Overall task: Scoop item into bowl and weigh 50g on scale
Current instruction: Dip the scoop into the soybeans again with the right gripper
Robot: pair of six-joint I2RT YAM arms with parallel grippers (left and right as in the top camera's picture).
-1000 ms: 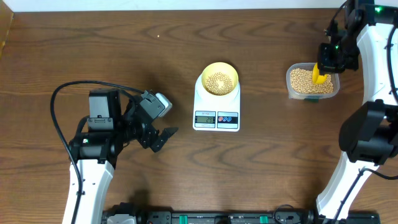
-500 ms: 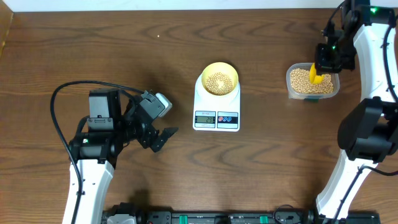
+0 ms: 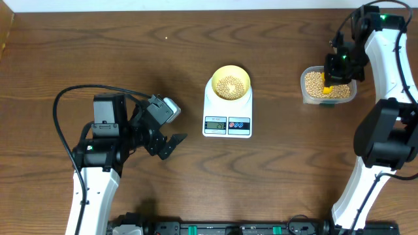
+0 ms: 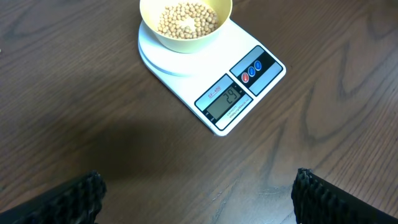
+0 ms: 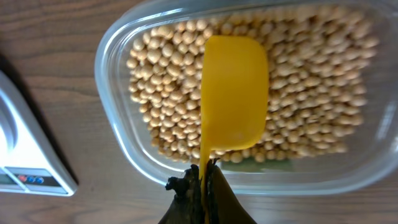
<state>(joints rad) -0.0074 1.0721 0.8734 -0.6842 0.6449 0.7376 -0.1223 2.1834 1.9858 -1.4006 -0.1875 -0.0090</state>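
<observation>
The tan beans [image 3: 229, 85] lie in two places: a shallow heap fills the bottom of the pale yellow bowl [image 3: 216, 74], and a much larger mass sits in a clear plastic tub [image 3: 304, 83] well off to the right. The bowl stands centred on the round platform of the white scale [image 3: 227, 109], which lies flat near the middle of the bench [image 3: 98, 59]. The scale's grey display and its red and blue buttons face the robot; dark digits show on it, but they are too small to read surely. Over the tub, the right pincer [image 5: 204, 179] is clamped together on the thin handle of a bright yellow scoop [image 5: 234, 93]. The scoop's cup hangs above the tub's beans, and no beans show on its visible face. Whether the cup touches the beans below cannot be told. The left pincer [image 3: 170, 146] hovers well above bare wood to the left of the scale, its fingers spread wide apart and holding nothing.
</observation>
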